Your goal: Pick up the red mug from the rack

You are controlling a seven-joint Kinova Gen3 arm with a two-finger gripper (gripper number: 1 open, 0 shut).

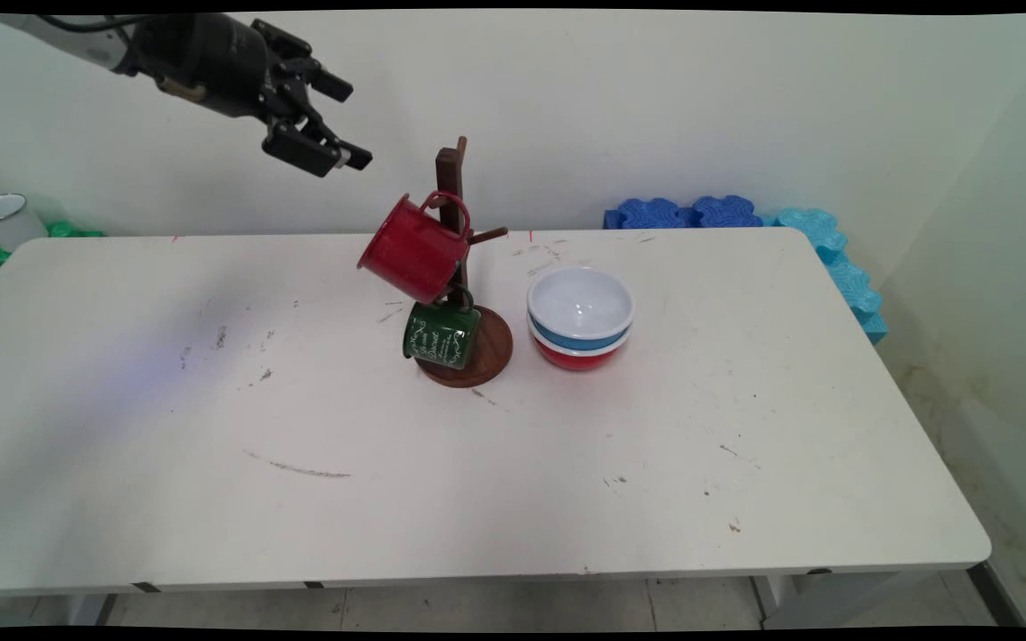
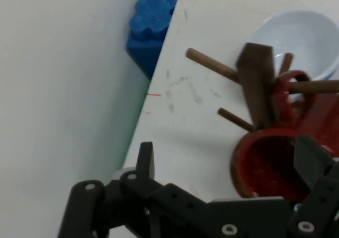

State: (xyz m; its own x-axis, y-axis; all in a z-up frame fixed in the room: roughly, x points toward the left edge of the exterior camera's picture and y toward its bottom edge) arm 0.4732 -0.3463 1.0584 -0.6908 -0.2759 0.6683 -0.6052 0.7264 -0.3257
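Gripper (image 1: 342, 125) up high, upper left of the mug tree (image 1: 455, 227), not touching anything. Fingers spread wide, nothing between them; in hand view gripper (image 2: 225, 166) has one fingertip (image 2: 145, 158) over bare table, other one in front of the red mug.

Red mug (image 1: 413, 247) hangs by its handle on an upper peg of the tree, tilted, mouth toward upper left. Hand view looks straight into the red mug (image 2: 265, 161). Green mug (image 1: 442, 335) hangs on a lower peg, just above the round base.

Just right of the tree: stacked bowls, white/blue bowl (image 1: 581, 307) sitting in red bowl (image 1: 577, 356). Blue foam blocks (image 1: 687, 212) at table's far edge. White table (image 1: 210, 499).
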